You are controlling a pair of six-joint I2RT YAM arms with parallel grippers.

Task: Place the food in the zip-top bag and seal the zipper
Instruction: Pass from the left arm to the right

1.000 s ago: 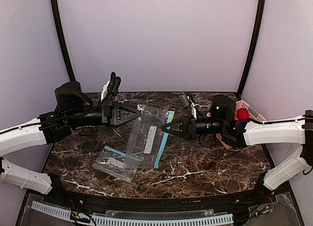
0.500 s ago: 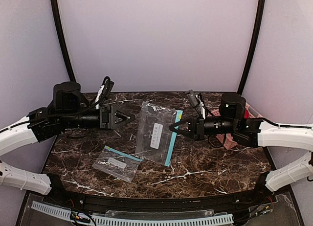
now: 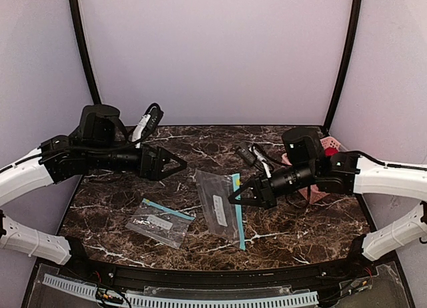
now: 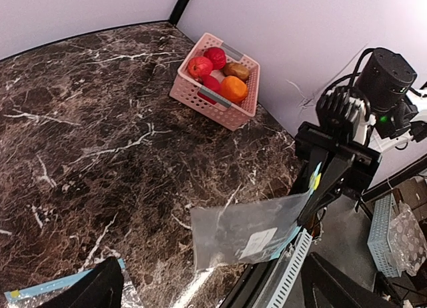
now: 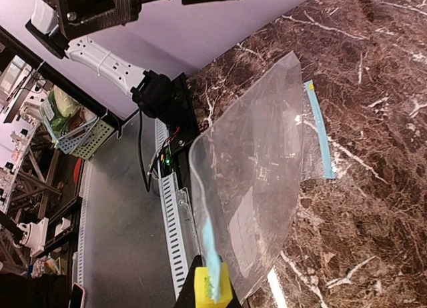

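My right gripper (image 3: 235, 197) is shut on the teal zipper (image 3: 237, 215) of the clear zip-top bag (image 3: 217, 211), which hangs from it just above the table. The right wrist view shows the zipper (image 5: 212, 251) pinched at a yellow pad, the bag (image 5: 263, 181) fanning out beyond. My left gripper (image 3: 179, 165) stands open and empty, left of the bag and apart from it. The food, red pieces (image 4: 215, 57), a brown one (image 4: 236, 70) and an orange one (image 4: 233, 89), lies in the pink basket (image 4: 220, 111) at the far right corner.
A second clear bag (image 3: 160, 221) with a teal strip lies flat at the front left of the marble table (image 3: 293, 228). The right arm hides most of the basket (image 3: 331, 147) in the top view. Purple walls close the back and sides.
My left gripper opened, let go of the bag and drew back to the left. The right gripper carried the bag nearer and lower, toward the table's middle.
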